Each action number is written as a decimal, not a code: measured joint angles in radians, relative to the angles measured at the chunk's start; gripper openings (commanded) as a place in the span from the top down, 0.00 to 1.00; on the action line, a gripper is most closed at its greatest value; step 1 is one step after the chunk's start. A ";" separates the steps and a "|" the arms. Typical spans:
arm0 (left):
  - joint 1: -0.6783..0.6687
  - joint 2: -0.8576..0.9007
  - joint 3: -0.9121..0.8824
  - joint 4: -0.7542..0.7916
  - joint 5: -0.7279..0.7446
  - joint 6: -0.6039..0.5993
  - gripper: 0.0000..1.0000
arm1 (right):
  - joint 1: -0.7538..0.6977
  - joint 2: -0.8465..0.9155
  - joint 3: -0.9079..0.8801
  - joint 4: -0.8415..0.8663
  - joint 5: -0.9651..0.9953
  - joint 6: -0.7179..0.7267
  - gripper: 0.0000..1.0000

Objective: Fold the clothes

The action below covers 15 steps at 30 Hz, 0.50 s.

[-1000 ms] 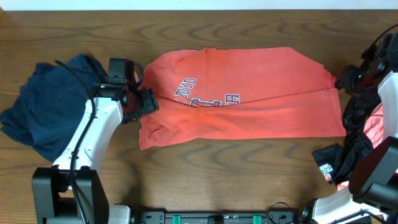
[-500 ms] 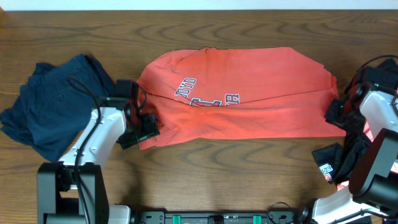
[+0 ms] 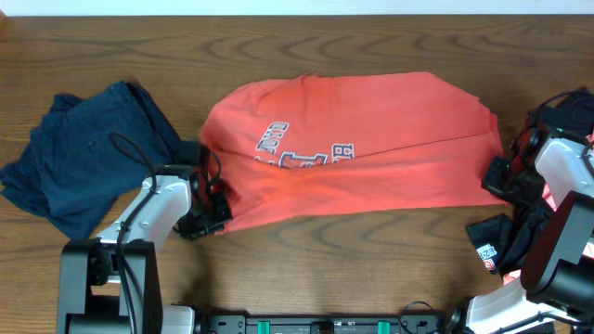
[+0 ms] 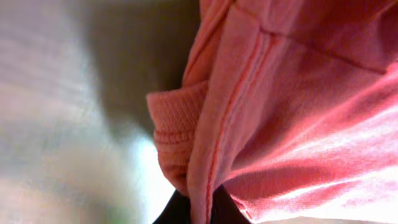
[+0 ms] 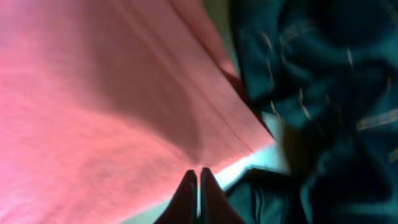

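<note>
T-shirt [image 3: 371, 139]: orange-red, lettered, spread across the middle of the tabletop [image 3: 371, 37].
Left tool [image 3: 215, 206]: clamped tight on the shirt's near-left corner.
Right tool [image 3: 497, 176]: shut, empty, by its right hem.
Navy garment [image 3: 83, 158]: heaped by the left edge.

The left arm [image 3: 148, 211] reaches toward the near-left corner of the orange-red T-shirt [image 3: 371, 139], where the left gripper [image 3: 212, 208] is pinched tight on the hem. The right arm [image 3: 562, 162] bends in at the shirt's right edge, and the right gripper [image 3: 497, 176] is shut, empty, by the near-right corner.
</note>
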 measured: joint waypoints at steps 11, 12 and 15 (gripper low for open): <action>0.129 -0.083 0.000 -0.175 -0.089 0.002 0.53 | -0.006 0.000 -0.004 -0.151 0.019 0.048 0.97; 0.130 -0.092 0.000 -0.187 -0.092 0.007 0.52 | -0.006 0.000 -0.004 -0.156 0.018 0.049 0.96; 0.130 -0.126 0.019 -0.240 -0.100 0.017 0.43 | -0.006 -0.002 -0.004 -0.169 0.015 0.053 0.91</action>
